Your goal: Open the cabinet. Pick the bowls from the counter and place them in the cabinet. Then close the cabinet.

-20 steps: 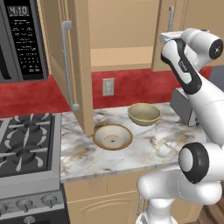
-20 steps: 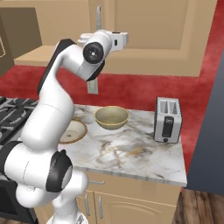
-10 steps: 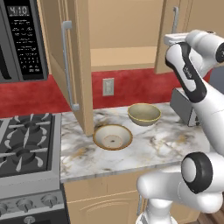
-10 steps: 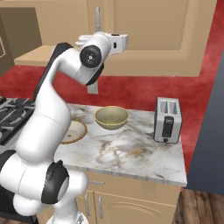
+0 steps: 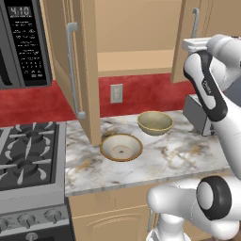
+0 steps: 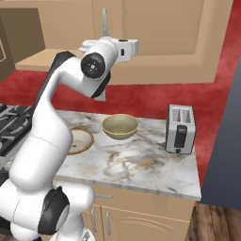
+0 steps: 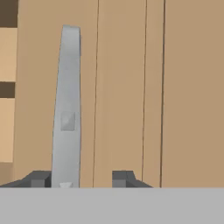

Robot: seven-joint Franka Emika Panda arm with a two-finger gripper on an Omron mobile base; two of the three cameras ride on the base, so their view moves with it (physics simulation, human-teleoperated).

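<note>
Left base view: the cabinet (image 5: 132, 33) has its left door (image 5: 87, 70) swung wide, and the robot's elbow has slid toward the right edge of the frame. Has the right door moved?
— Yes. It has swung a little further open, upper right, with its handle (image 5: 195, 21) just above the wrist. Both bowls, the shallow bowl (image 5: 121, 147) and the deep bowl (image 5: 155, 122), sit on the bench (image 5: 188, 150), centre frame.

Right base view?
— The wrist has barely shifted, just under the handle (image 6: 104, 21) at upper centre. Deep bowl (image 6: 120, 126) and shallow bowl (image 6: 80, 140) are untouched below.

Hand view: what about the jaws?
— Spread partway, with the handle (image 7: 68, 109) rising between them, close against the left tip and clear of the right one. Nothing is pinched.

So?
— Only the arm's posture and the right door's position changed. My guess is that it is already pulling the right door (image 7: 183, 87) open, with the bowl steps all still ahead.
</note>
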